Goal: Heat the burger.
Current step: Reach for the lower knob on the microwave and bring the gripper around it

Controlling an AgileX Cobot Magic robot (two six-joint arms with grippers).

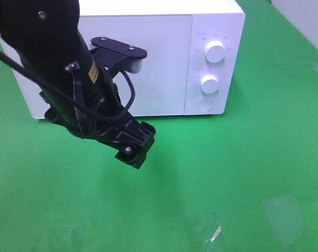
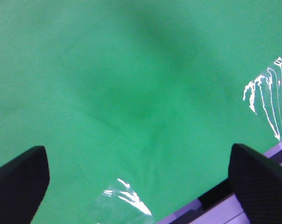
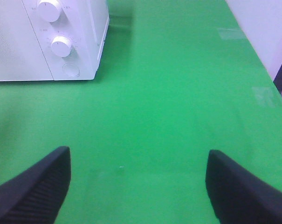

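**Door shut, burger out of sight as both arms hang empty at the microwave**

The microwave (image 1: 148, 58) stands at the far edge of the green table (image 1: 243, 173), its door (image 1: 132, 63) closed flush. The burger shows in none of the three views. It is not on the bare table in front or in either pincer, so it is most likely behind the closed door, though the pictures cannot confirm that.

The left arm (image 1: 59, 68) hangs in front of the door. Seen from its wrist, the left gripper (image 2: 137, 154) has its jaws spread wide over bare green cloth with nothing between them. The right gripper (image 3: 138, 156) is also spread and empty. It is low over the table and well apart from the microwave, which sits ahead and to one side of it with its control panel in view.

If the burger is inside, the loading is done and the step in hand is starting the heat. That calls for a gripper to reach the panel at the microwave's right end, where the upper knob (image 1: 215, 51) sits above the lower knob (image 1: 209, 83) and a round button (image 1: 204, 105). The right gripper looks better placed for this. It would have to close squarely on a small round knob and turn it without slipping or pushing the microwave back.
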